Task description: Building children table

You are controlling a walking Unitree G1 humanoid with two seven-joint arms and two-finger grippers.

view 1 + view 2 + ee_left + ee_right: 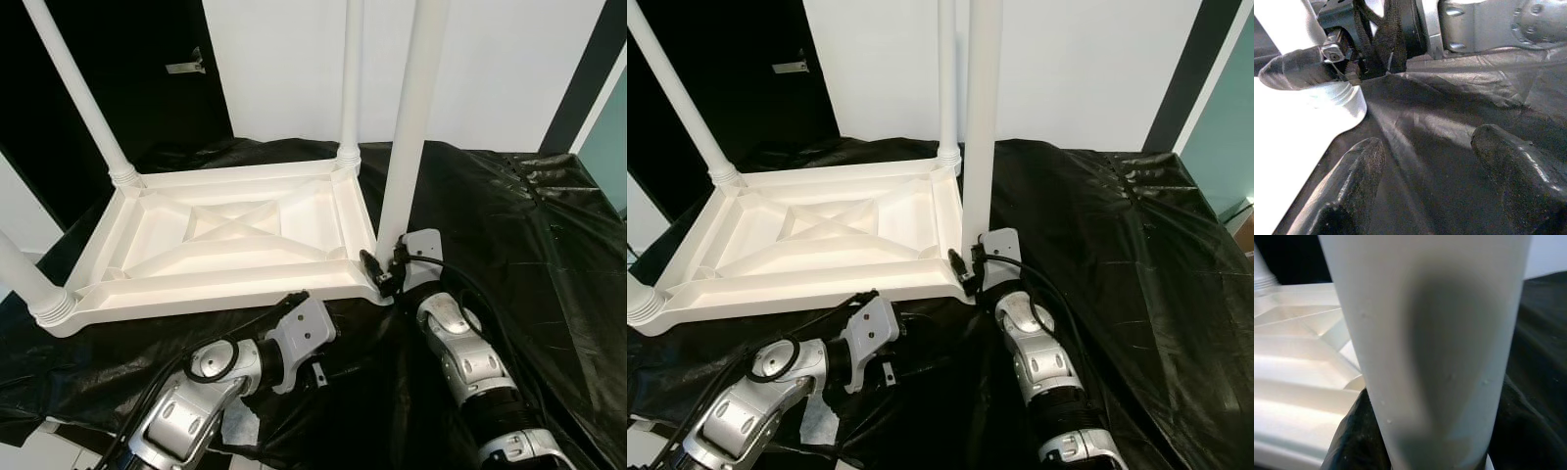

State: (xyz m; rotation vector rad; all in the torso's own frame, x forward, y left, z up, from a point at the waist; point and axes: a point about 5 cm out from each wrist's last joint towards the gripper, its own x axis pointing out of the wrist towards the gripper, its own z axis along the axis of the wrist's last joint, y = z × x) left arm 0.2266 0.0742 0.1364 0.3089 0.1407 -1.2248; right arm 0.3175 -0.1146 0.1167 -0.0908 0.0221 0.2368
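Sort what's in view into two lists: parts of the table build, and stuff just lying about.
Job:
white tabletop, upside down
table leg held by right pincer
three fitted legs

Lying about:
black plastic sheet
white scrap by left arm

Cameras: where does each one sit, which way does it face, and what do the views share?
Left eye, right eye: head stereo pair looking forward and down at the upturned white table on black sheeting; both silver arms show.
Left wrist: looks along the open left pincer over the sheeting toward the right pincer.
Right wrist: close on the white leg that the right pincer grips.
Shared: that leg and the table's corner.
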